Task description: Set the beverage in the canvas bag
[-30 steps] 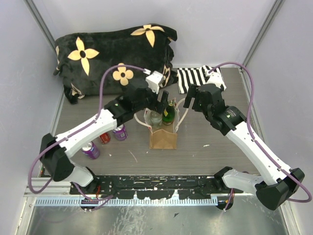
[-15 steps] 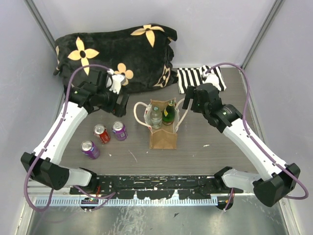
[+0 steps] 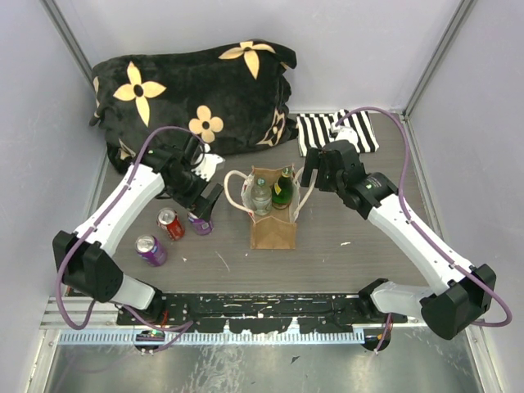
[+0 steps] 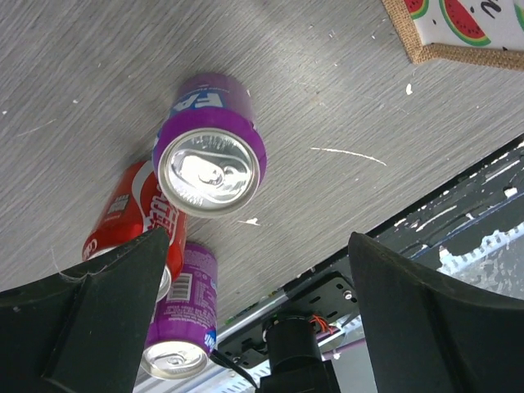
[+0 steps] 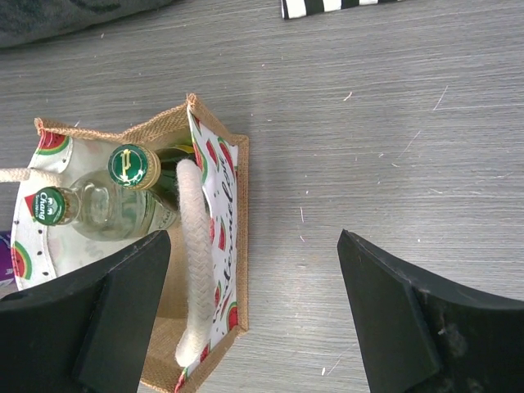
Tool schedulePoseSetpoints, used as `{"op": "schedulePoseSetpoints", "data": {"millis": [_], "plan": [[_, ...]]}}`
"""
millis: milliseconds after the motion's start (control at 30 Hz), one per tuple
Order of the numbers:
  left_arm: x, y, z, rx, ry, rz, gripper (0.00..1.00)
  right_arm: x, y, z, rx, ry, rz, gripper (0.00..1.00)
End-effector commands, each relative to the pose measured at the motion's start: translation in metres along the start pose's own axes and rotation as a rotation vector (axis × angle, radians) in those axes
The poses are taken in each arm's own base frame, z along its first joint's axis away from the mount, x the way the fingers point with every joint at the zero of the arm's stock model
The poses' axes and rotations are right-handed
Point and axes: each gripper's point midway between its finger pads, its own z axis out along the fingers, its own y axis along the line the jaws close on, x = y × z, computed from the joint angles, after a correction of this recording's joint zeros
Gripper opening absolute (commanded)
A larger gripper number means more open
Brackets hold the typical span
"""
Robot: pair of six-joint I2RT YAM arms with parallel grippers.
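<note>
Tabletop [image 3: 368, 246]: left gripper [image 3: 204, 202] now above can [image 4: 210, 164]

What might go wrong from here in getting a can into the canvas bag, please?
1. The open left pincer hangs over the upright purple can; the red can stands close beside it, so a finger may knock it over.
2. The canvas bag already holds two bottles, so the can may snag the rim or rope handle.

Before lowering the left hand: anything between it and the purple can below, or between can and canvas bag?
Nothing visible between the open left hand and the purple can; the red can sits close beside it. The table to the canvas bag is bare, but a clear bottle and a green bottle crowd its mouth.
</note>
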Motion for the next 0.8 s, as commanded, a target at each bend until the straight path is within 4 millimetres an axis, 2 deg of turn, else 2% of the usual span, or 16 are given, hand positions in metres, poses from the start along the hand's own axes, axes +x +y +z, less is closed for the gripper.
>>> {"op": "schedulePoseSetpoints", "data": {"millis": [0, 300, 567, 700, 767], "plan": [[-0.003, 0.001, 0.019, 0.006, 0.019, 0.031, 0.98, -0.013, 0.001, -0.009, -0.024, -0.050, 0.022, 0.89], [0.002, 0.020, 0.048, -0.048, 0.083, 0.072, 0.98, -0.013, -0.009, -0.012, -0.002, -0.057, 0.033, 0.89], [0.007, 0.020, 0.067, -0.030, 0.108, 0.069, 1.00, -0.014, -0.012, -0.010, 0.007, -0.056, 0.040, 0.89], [0.012, 0.019, 0.077, -0.018, 0.117, 0.066, 0.89, -0.015, -0.013, -0.009, 0.013, -0.056, 0.042, 0.89], [0.012, 0.019, 0.080, -0.017, 0.115, 0.062, 0.71, -0.015, -0.013, -0.008, 0.015, -0.054, 0.041, 0.89]]}}
